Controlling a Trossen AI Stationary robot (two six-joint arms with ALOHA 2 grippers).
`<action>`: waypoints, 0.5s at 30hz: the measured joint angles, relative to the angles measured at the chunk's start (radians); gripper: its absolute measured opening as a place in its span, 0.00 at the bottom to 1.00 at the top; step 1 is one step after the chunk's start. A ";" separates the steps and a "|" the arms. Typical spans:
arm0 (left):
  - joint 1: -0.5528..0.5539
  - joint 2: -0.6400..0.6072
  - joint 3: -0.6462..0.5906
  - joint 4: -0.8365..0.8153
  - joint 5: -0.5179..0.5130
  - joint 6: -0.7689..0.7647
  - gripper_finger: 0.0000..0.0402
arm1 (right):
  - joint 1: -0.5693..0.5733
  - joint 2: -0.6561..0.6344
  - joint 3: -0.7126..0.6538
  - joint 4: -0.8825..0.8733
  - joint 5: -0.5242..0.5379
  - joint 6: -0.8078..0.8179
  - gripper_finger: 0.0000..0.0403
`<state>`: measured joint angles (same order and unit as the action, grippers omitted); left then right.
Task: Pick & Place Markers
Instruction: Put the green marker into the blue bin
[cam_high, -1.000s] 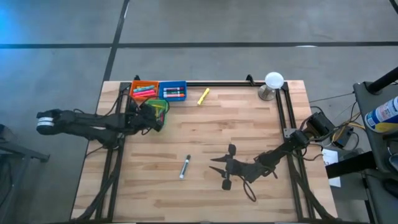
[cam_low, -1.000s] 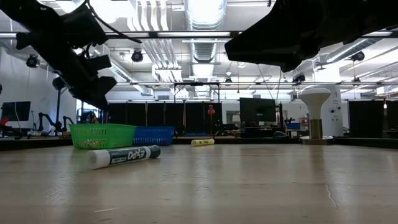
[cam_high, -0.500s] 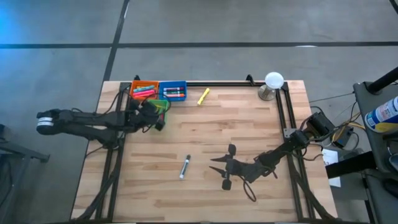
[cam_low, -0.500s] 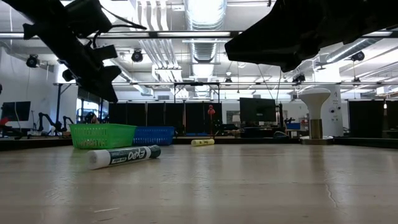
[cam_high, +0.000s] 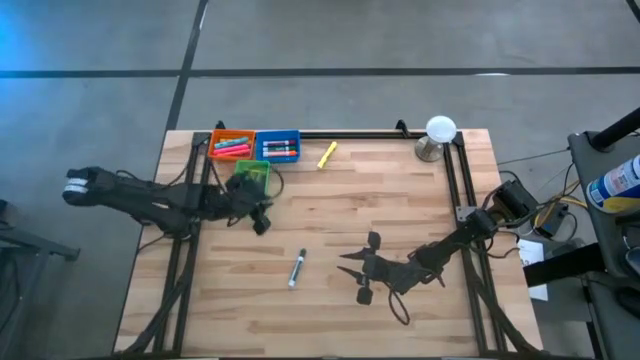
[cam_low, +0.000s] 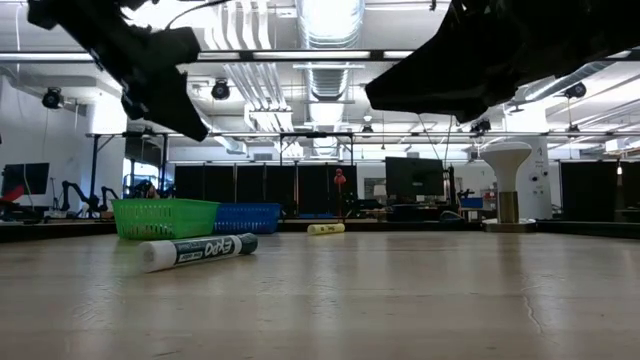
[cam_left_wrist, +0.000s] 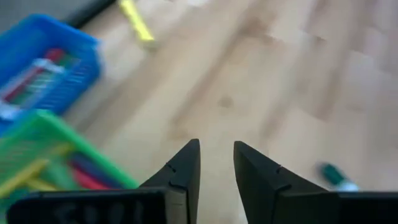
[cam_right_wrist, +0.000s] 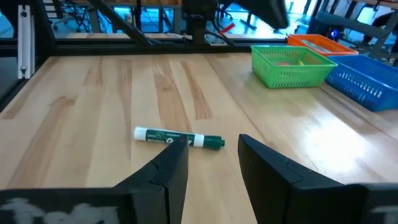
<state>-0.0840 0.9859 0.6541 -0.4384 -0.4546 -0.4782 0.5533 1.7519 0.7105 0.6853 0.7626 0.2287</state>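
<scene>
From above, we see the left gripper just below the green mesh bin at upper left, holding nothing, while the right gripper hangs lower right of centre; a white-barrelled, green-capped marker lies on the pale wooden table between them, and a yellow marker sits near the blue bin and orange bin. At table level, the green-capped marker lies left of centre. In the left wrist view, we see its fingers parted and empty; in the right wrist view, fingers likewise apart.
</scene>
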 joint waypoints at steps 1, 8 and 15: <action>-0.040 0.017 0.008 0.000 0.000 -0.024 0.22 | 0.000 0.000 0.000 -0.003 0.000 0.004 0.34; -0.256 0.230 0.120 -0.016 -0.015 -0.170 0.22 | 0.000 0.000 0.000 -0.002 0.000 0.008 0.34; -0.306 0.492 0.327 -0.157 0.047 -0.343 0.22 | 0.000 0.000 -0.001 -0.001 0.000 0.008 0.34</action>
<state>-0.3901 1.4784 0.9815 -0.5958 -0.4080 -0.8211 0.5537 1.7519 0.7097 0.6838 0.7628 0.2363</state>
